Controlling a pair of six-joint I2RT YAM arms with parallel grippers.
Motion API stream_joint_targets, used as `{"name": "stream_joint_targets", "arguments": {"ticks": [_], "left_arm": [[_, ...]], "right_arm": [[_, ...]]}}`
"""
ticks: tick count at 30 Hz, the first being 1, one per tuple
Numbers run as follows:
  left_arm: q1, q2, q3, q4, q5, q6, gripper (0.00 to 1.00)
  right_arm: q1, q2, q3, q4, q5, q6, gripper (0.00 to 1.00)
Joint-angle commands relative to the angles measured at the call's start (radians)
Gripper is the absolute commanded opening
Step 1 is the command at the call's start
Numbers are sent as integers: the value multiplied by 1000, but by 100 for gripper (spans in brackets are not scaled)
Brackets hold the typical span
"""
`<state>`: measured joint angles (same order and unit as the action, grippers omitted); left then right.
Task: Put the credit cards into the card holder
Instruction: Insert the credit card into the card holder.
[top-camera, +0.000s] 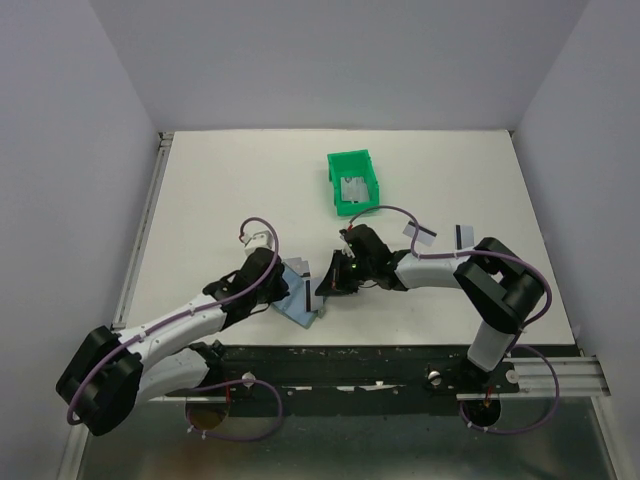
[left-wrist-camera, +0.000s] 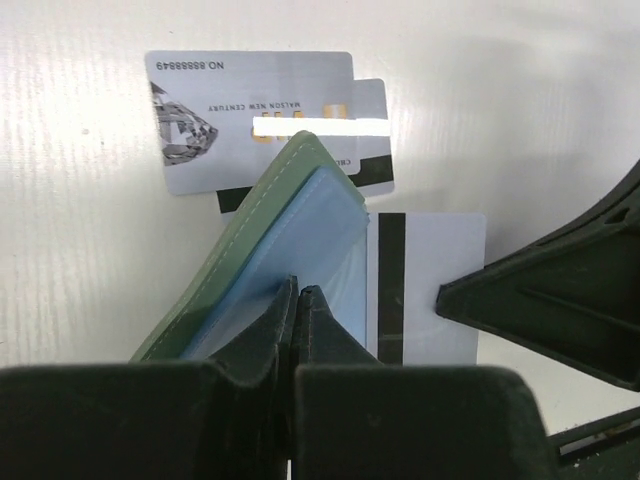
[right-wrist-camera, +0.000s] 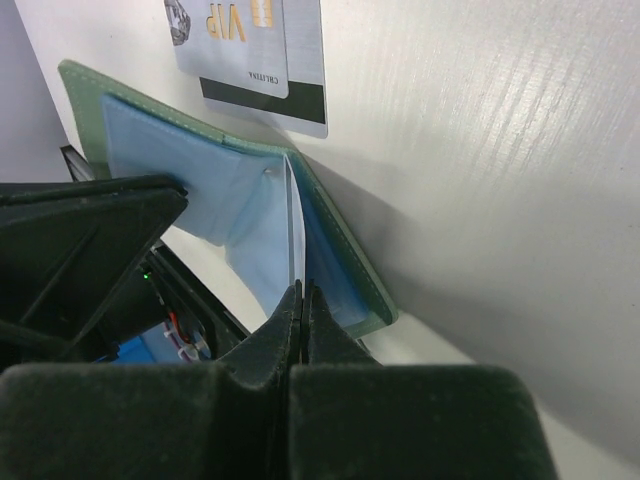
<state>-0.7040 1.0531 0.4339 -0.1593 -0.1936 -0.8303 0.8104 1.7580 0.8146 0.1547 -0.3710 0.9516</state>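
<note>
The card holder (left-wrist-camera: 250, 255), green outside with pale blue pockets, stands tilted up off the table near the front edge (top-camera: 298, 305). My left gripper (left-wrist-camera: 297, 290) is shut on its blue inner pocket. My right gripper (right-wrist-camera: 302, 292) is shut on a credit card (right-wrist-camera: 296, 225), seen edge-on between the holder's (right-wrist-camera: 345, 255) pockets. In the left wrist view that card (left-wrist-camera: 435, 270) shows its black stripe, partly behind the pocket, with the right fingers (left-wrist-camera: 560, 290) at its outer edge. Two more credit cards (left-wrist-camera: 250, 120) lie overlapped flat on the table just beyond the holder.
A bright green bin (top-camera: 353, 182) with grey items inside stands at the back middle of the white table (top-camera: 220, 200). Both arms meet close together near the table's front edge, the left gripper (top-camera: 284, 287) beside the right gripper (top-camera: 330, 283).
</note>
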Motion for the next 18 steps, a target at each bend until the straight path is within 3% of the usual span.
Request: {"name": "stream_joint_targets", "arguments": {"ticks": [1,10,18], "left_arm": [[40,-24,17,-46,-32,17,5],[129,13,-11,-82,-75,3,7],[130,128,-44,-14,-23,-18,1]], "right_arm": [[7,12,-3,-72,52,-16,0],[7,-3,8,-109,61,-37,0],[9,-38,11,-116,61,-59,0]]}}
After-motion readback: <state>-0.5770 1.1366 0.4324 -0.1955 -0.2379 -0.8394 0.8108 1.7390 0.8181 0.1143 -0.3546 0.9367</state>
